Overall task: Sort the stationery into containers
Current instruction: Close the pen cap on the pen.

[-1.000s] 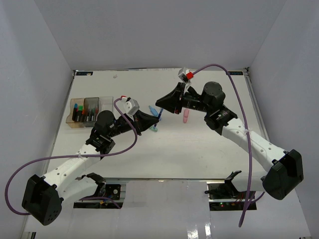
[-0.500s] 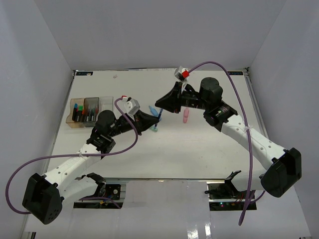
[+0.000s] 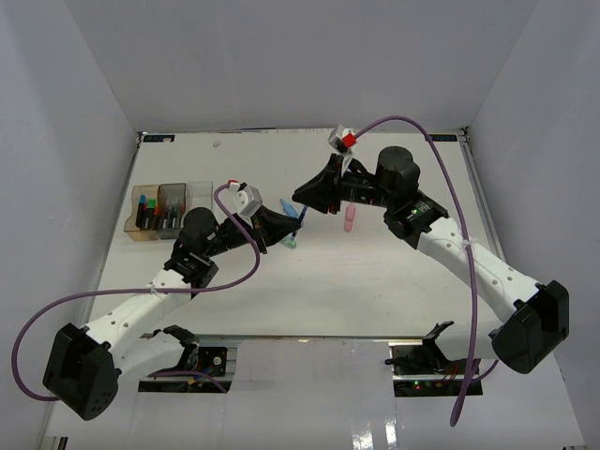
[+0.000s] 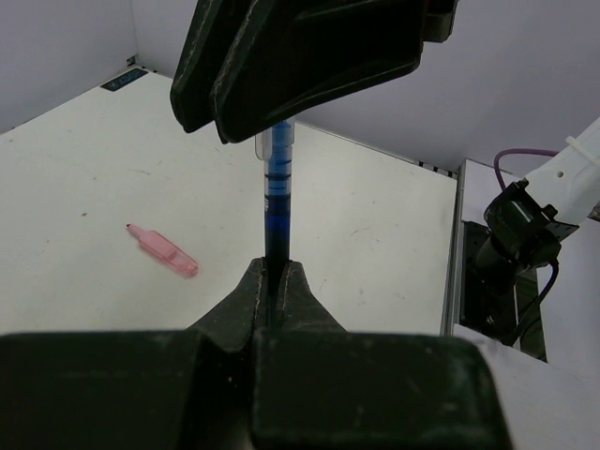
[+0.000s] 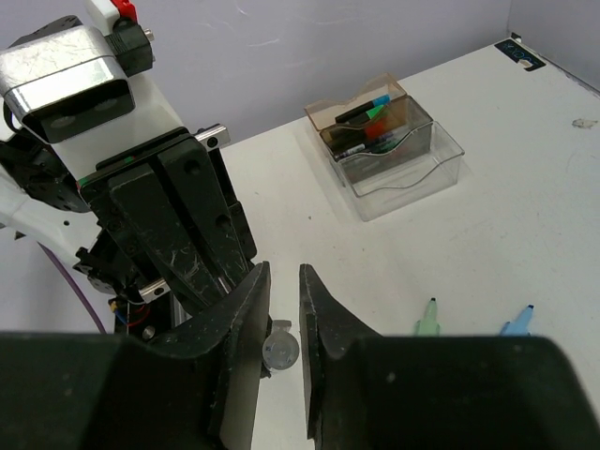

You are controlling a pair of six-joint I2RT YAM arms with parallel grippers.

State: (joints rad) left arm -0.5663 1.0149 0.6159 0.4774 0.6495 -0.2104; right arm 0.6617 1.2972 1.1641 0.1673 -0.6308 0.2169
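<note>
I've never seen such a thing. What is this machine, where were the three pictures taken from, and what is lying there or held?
It is a robot: a white left arm and a white right arm, bolted to a white table. The wide picture comes from a fixed camera overhead; the other two come from cameras on each wrist, so each shows its own black fingers. The left end effector is shut on a thin blue pen. The right end effector has its fingers either side of the pen's clear end; whether it grips is unclear. On the table lie a pink tapered piece, a green tapered piece and a blue tapered piece. Three joined transparent plastic boxes stand aside, two partly filled.
</note>
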